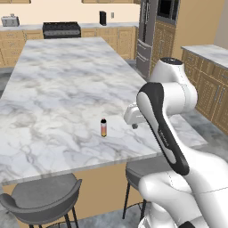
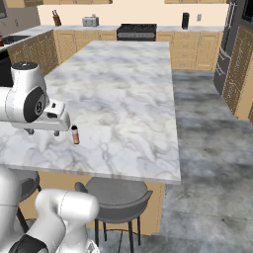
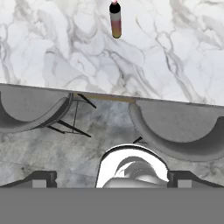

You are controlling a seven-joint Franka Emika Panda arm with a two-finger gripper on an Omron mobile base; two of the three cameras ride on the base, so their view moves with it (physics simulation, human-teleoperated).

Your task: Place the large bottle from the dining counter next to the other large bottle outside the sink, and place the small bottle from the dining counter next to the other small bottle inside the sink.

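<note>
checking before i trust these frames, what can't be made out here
- Hand: in the hand view its fingertips are cut off by the bottom edge; in the right base view its fingers are visible and apart, so it is clearly open.
- Small bottle: too small in every view to read its label.
- Sink: at the far left edge of the right base view, cut off; its inside is hidden.

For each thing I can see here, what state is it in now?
small bottle: upright on the counter, capped, not held
dining counter: bare except for the bottle
hand: away from the bottle, holding nothing, fingers apart
stools: tucked under the counter edge
</note>
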